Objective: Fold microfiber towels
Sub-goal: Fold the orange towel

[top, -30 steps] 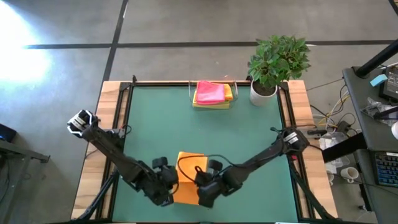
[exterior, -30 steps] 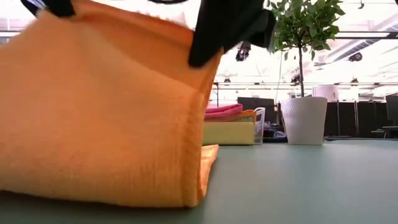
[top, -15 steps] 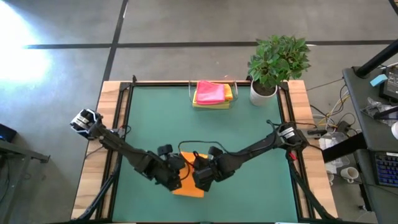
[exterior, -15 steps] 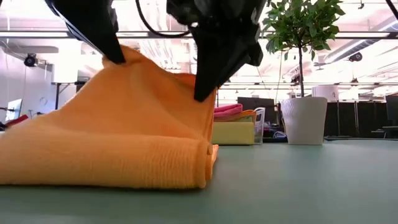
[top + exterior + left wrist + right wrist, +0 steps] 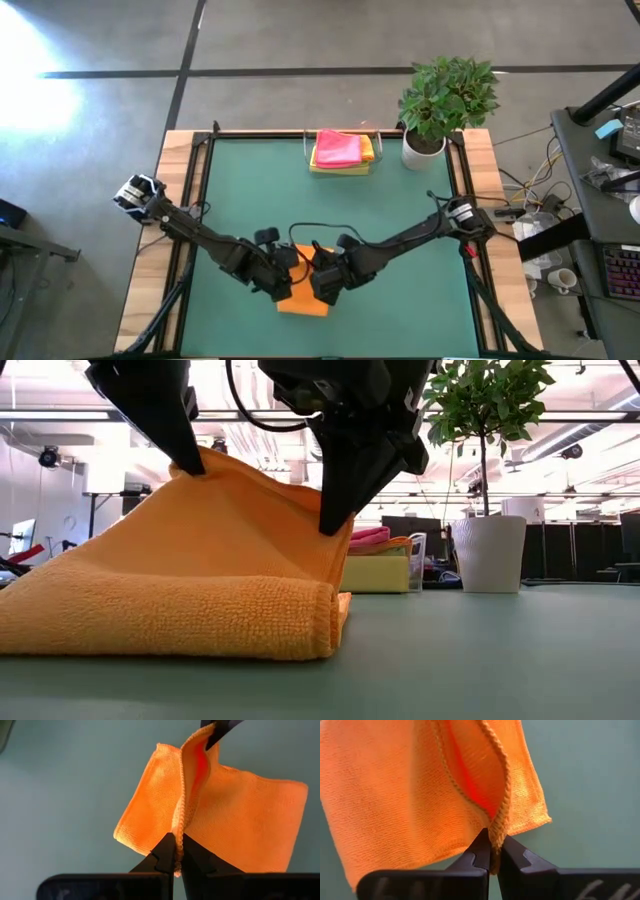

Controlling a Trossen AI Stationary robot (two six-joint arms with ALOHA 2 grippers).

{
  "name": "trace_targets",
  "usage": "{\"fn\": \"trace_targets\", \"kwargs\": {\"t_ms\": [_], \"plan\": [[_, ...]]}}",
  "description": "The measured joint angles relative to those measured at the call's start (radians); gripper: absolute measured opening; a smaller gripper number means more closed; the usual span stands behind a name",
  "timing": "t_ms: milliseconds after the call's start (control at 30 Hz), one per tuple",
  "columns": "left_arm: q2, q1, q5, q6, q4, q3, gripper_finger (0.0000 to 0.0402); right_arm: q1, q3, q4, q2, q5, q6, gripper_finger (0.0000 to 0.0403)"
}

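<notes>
Towels are the subject on the green table mat [image 5: 400, 200]: an orange towel [image 5: 304, 296] lies folded near the mat's front edge, its upper layer lifted into a ridge, while a stack of towels [image 5: 340, 152], pink on top, is kept by the far edge beside a potted plant [image 5: 445, 100]. One corner of the lifted edge is pinched by the left gripper [image 5: 176, 854], whose jaws are clamped together on the orange towel. The other corner is held the same way by the right gripper [image 5: 492, 851], jaws closed tight on the hem.
</notes>
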Motion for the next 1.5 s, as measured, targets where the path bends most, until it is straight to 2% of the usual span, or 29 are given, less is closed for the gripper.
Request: {"fn": "trace_targets", "kwargs": {"t_ms": [167,533,767,900,1500], "plan": [[0.0,0.0,-0.003,0.108,0.001,0.0,0.0004,-0.012,0.0,0.0,0.0,-0.052,0.018,0.0008],[0.0,-0.001,-0.002,0.139,0.003,0.0,0.0007,-0.011,0.0,0.0,0.0,-0.102,0.062,0.0008],[0.0,-0.001,0.003,0.139,0.001,0.0,0.0061,-0.014,0.0,-0.003,0.0,-0.105,0.079,0.0008],[0.002,0.0,0.004,0.192,0.001,0.0,0.0081,-0.016,0.0,-0.003,0.0,-0.106,0.08,0.0008],[0.003,0.007,0.006,0.217,-0.001,0.0,0.0084,-0.036,0.0,-0.002,0.0,-0.11,0.07,0.0008]]}}
